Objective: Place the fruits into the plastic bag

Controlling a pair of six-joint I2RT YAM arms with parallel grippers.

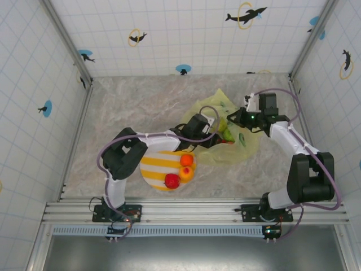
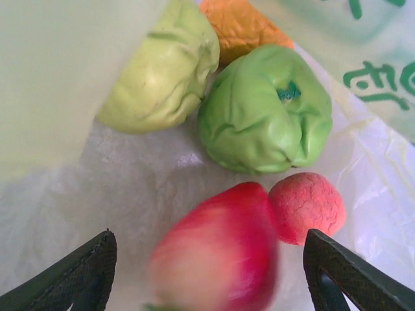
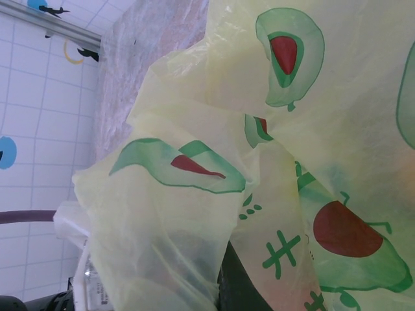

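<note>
In the left wrist view my left gripper (image 2: 211, 241) is open inside the plastic bag (image 2: 84, 181). A blurred red and pink fruit (image 2: 217, 256) lies between its spread fingers, touching neither. Beyond it lie a rough pinkish-red fruit (image 2: 306, 206), a green fruit (image 2: 266, 110), a pale green fruit (image 2: 162, 71) and an orange one (image 2: 243, 26). From above, the left gripper (image 1: 214, 139) reaches into the yellow-green bag (image 1: 240, 149). My right gripper (image 1: 232, 118) is shut on the bag's edge. The bag's film (image 3: 194, 214) drapes over its dark finger (image 3: 237, 288).
A yellow-and-white striped plate (image 1: 152, 166) sits near the front, left of the bag, with two orange fruits (image 1: 186, 160) and a red one (image 1: 172, 180) on its right side. Tiled walls enclose the marbled table (image 1: 135, 107).
</note>
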